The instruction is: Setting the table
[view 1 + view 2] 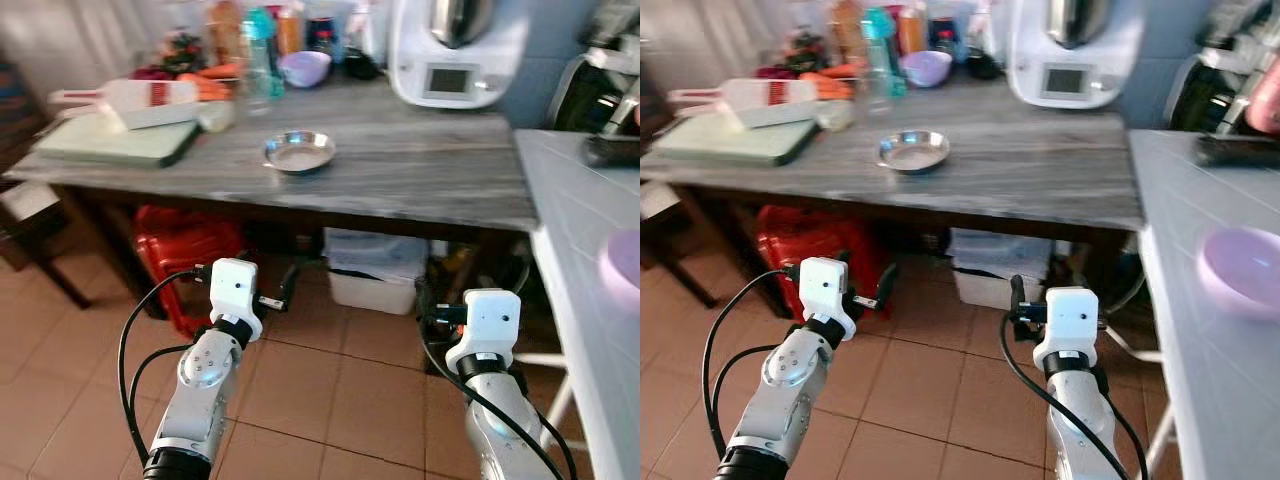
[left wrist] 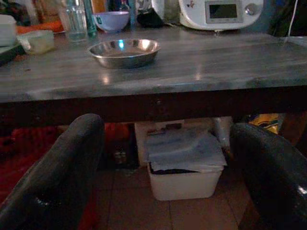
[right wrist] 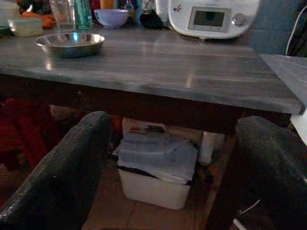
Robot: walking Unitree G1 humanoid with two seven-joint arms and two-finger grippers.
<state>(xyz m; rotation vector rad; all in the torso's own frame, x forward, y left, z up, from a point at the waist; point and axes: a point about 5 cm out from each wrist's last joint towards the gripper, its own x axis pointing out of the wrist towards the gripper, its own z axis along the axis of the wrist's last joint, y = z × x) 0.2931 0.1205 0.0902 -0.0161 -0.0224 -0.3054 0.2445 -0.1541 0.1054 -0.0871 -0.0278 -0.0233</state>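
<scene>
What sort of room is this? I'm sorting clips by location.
Most likely a home kitchen: a white cooking appliance with a display stands on the grey worktop, with bottles, a purple bowl and a steel dish.

Shiny metal bowl [image 1: 299, 151], streaked wooden tabletop [image 1: 430, 170]

Shallow steel bowl [image 1: 299, 151] upright on table [image 1: 420, 170]

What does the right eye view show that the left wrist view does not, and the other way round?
Right eye view alone: the pale purple bowl on the white counter at the robot's right, and both silver arms. Left wrist view alone: the left gripper up close, its black fingers spread wide. Both: the steel dish on the grey table, the white kitchen machine behind it, and the white bin underneath.
</scene>
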